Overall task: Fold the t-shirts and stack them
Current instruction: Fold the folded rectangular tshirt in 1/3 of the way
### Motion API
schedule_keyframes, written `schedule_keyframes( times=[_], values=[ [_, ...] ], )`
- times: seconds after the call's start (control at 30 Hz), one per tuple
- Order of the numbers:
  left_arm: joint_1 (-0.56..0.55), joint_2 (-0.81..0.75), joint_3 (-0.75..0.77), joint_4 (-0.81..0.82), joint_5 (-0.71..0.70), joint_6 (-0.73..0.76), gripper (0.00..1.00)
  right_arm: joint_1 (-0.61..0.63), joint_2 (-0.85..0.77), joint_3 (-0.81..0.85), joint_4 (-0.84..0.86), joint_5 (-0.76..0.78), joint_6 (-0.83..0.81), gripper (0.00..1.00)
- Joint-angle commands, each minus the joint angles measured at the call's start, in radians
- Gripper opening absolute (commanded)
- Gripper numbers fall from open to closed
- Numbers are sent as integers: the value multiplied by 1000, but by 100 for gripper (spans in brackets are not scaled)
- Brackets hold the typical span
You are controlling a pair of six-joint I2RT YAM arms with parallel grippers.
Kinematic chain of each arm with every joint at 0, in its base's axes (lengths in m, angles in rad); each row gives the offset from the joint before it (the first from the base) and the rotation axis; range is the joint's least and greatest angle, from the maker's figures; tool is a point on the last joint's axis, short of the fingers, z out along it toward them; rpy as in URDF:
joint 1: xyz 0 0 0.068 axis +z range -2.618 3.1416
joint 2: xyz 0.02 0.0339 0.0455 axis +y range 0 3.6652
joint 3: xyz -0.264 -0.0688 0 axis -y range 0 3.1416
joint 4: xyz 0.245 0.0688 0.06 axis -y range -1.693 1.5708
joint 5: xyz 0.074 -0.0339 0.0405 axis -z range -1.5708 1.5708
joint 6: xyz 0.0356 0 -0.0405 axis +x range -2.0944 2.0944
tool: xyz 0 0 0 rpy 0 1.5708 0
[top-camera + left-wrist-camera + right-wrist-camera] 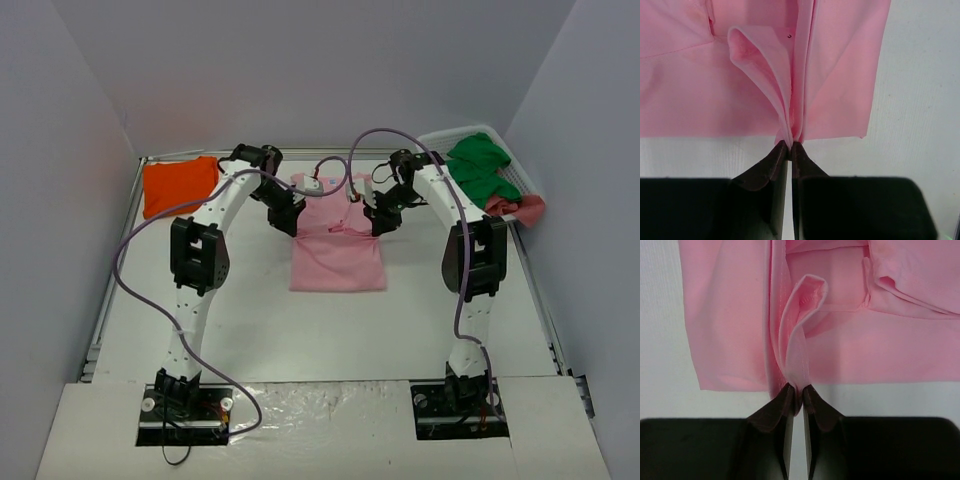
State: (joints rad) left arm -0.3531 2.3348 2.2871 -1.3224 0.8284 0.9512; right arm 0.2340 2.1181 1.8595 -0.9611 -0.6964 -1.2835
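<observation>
Pink t-shirt (337,262) lies mid-frame on the desk (300,330); left hand (790,146) and right hand (800,389) each pinch a fold of its edge; orange t-shirt (178,185) sits upper left.

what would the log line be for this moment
left gripper: shut on pink t-shirt | right gripper: shut on pink t-shirt | orange t-shirt: far left corner, untouched

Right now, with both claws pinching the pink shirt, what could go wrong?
1. The left gripper and the right gripper each pinch only a thin bunch of the pink t-shirt at its edge, so the cloth may slip out.
2. The pinched cloth puckers into loose loops. If the arms pull unevenly, the fold might come out crooked or creased.
</observation>
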Motion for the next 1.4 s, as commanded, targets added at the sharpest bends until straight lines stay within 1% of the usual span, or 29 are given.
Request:
schedule_keyframes(
  times=[0.0,0.03,0.07,0.1,0.17,0.2,0.23,0.27,0.3,0.37,0.4,0.5,0.6,0.63,0.67,0.7,0.73,0.77,0.8,0.83,0.93,0.97,1.0,1.03,1.1,1.13,1.23,1.3,1.37],
  values=[
    [3,3,57,-316,20,31,5,-9,32,50,-42,-26,1,10],
    [3,8,63,-310,15,29,12,-10,40,58,-42,-29,3,12],
    [3,21,71,-302,5,27,22,-10,63,67,-45,-31,3,18],
    [6,30,80,-249,-6,-3,31,-10,80,102,-44,-28,0,39],
    [20,66,113,-215,-11,-23,31,-21,153,165,-42,-26,16,54],
    [34,80,182,-199,-12,-49,44,-28,179,241,-41,-31,45,59],
    [43,101,211,-177,-20,-77,50,-35,204,277,-42,-35,61,61],
    [52,107,238,-150,-23,-100,54,-42,238,309,-39,-38,72,64],
    [66,107,279,-105,-38,-136,55,-44,246,355,-34,-38,91,72],
    [74,94,305,-69,-87,-158,57,-44,249,383,-24,-32,104,77],
    [78,81,311,-39,-100,-181,60,-44,243,389,1,-26,119,80],
    [82,9,272,-5,-100,-213,62,-44,200,395,15,-25,154,85],
    [77,-104,128,6,-78,-197,67,-42,114,321,27,-41,165,90],
    [69,-188,65,27,-80,-192,68,-41,55,285,38,-46,167,91],
    [63,-239,-90,107,-101,-189,67,-39,21,206,51,-45,177,92],
    [56,-291,-182,162,-124,-207,67,-35,-13,161,92,-41,191,92],
    [36,-395,-354,220,-144,-215,67,-32,-79,73,114,-29,229,93],
    [20,-443,-430,318,-172,-221,68,-27,-111,37,137,-19,252,93],
    [5,-525,-498,354,-240,-239,67,-13,-138,5,174,1,281,93],
    [-27,-558,-615,420,-268,-242,69,-3,-180,-41,194,77,384,93],
    [-58,-679,-776,529,-359,-288,84,16,-223,-78,237,175,522,94],
    [-67,-731,-867,601,-383,-310,93,14,-266,-136,289,216,603,100],
    [-70,-732,-906,630,-384,-319,97,13,-267,-179,324,233,628,100],
    [-73,-773,-937,662,-405,-334,95,14,-326,-230,370,263,662,100],
    [-73,-798,-994,704,-410,-348,94,27,-377,-351,477,346,726,100],
    [-78,-816,-1008,722,-440,-359,94,27,-412,-377,504,375,752,100],
    [-81,-841,-1044,767,-460,-396,95,30,-447,-436,528,463,789,100],
    [-83,-851,-1060,778,-449,-413,94,33,-483,-480,582,510,796,100],
    [-84,-873,-1086,805,-460,-448,94,34,-546,-543,642,596,811,100]
  ],
)
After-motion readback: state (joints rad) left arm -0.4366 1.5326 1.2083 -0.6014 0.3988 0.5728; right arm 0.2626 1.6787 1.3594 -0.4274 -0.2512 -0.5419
